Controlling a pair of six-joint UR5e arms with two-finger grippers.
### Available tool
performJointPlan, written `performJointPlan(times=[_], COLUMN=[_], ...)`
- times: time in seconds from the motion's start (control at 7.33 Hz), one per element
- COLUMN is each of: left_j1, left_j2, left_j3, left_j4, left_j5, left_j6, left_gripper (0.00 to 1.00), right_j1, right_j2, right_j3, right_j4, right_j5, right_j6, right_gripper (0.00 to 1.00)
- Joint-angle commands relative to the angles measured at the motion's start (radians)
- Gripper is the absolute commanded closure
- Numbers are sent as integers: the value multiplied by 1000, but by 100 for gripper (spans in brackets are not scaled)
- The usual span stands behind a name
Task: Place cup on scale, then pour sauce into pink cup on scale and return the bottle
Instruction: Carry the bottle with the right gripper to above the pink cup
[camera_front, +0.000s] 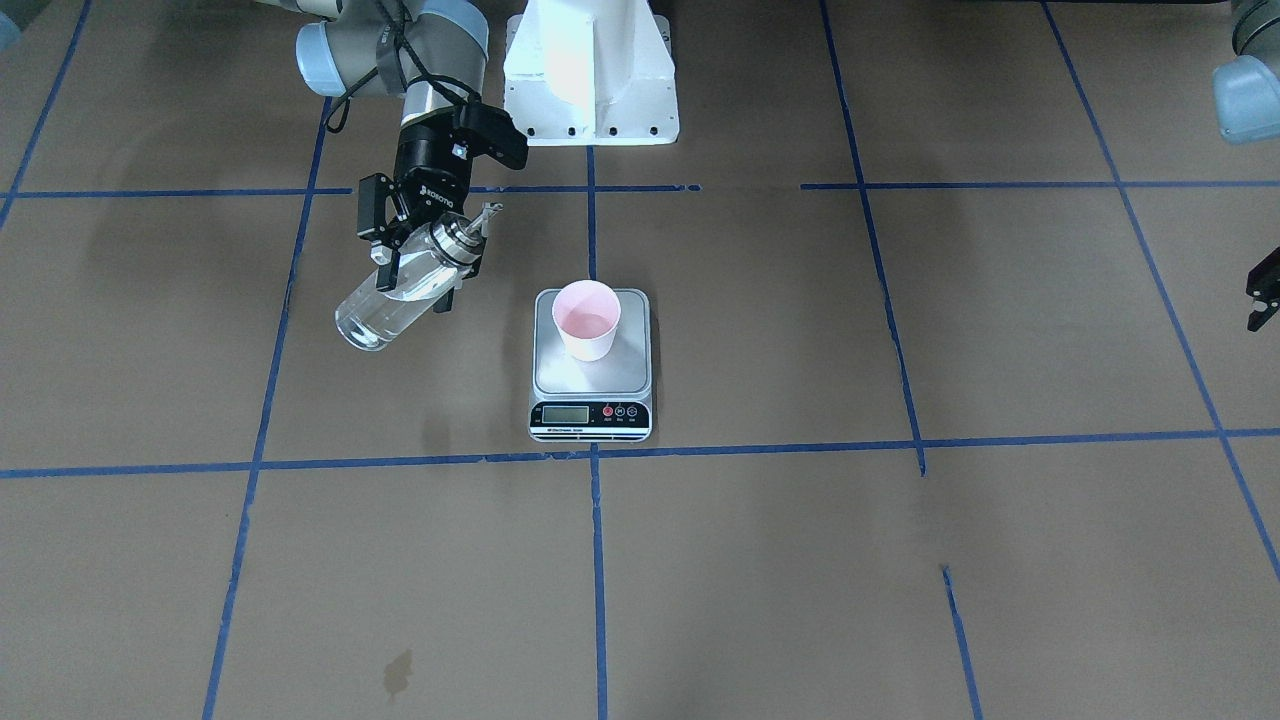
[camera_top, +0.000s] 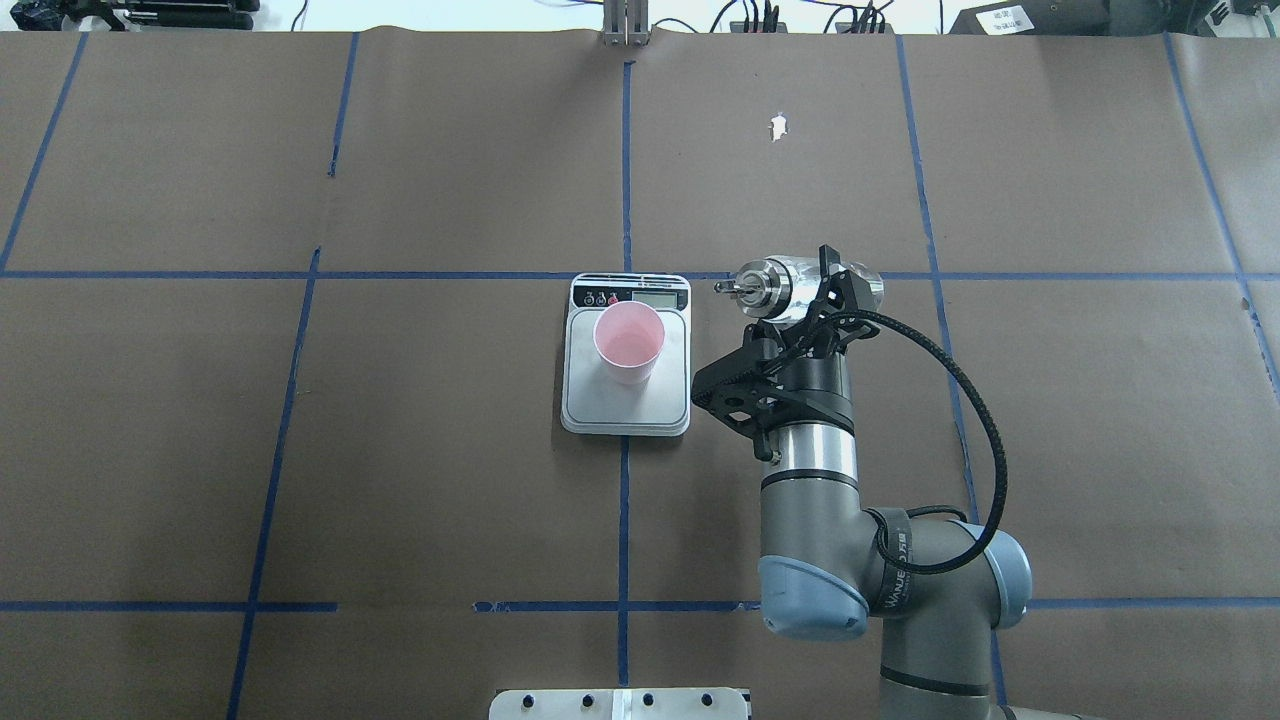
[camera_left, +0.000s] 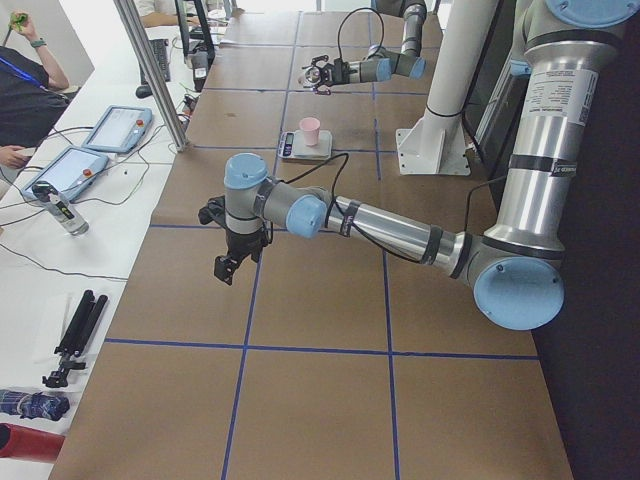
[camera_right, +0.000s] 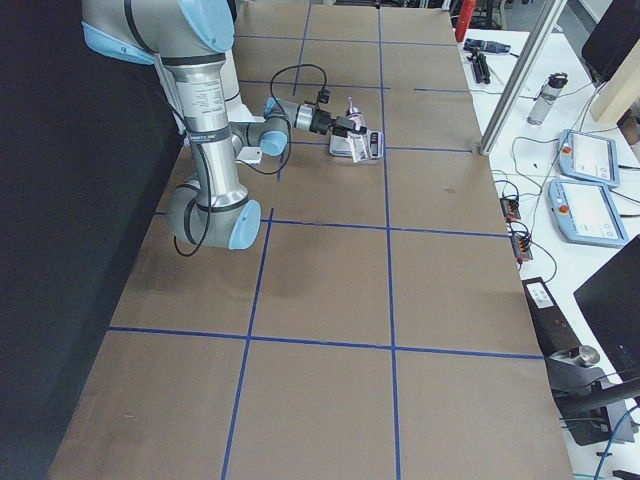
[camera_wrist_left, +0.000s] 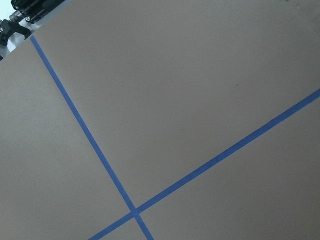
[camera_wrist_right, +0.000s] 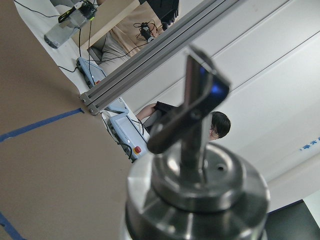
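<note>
Sauce bottle (camera_front: 385, 305) hangs in the air beside the scale (camera_front: 590, 385), on the robot's right side of it, and the right gripper (camera_front: 418, 280) is clamped around its glass body near the neck. It is tilted strongly, almost lying. Its silver cap and small spout (camera_front: 490, 213) turn toward the scale, but the spout is not above the platform. The clear liquid (camera_front: 372, 318) sits in the lower, far end, and I see no stream.

The pink cup (camera_front: 587, 320) stands upright on the scale's platform, near the middle, so the first step looks done. Whether it holds any sauce I cannot tell.

I judge the pouring step is in hand. If the cup is dry, the next move asks to bring the spout over the cup's mouth and tip it lower, slowly, without knocking the light cup.

The left gripper (camera_front: 1262, 295) waits well apart from the scale. Its fingers stand wide open.
</note>
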Motion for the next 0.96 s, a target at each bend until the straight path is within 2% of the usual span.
performJointPlan(times=[0.0, 0.27, 0.82], left_j1=[-10, -10, -10], left_j2=[0, 0, 0], left_j3=[7, 7, 4], left_j4=[1, 1, 3], left_j5=[-14, -28, -48], left_j6=[1, 0, 0], left_gripper=[0, 0, 0], right_j1=[-1, -3, -1], right_j2=[25, 65, 74], right_j3=[-43, -79, -95], right_j4=[0, -1, -1], right_j5=[-22, -23, -25], right_j6=[-44, -44, -45], right_gripper=[100, 100, 100])
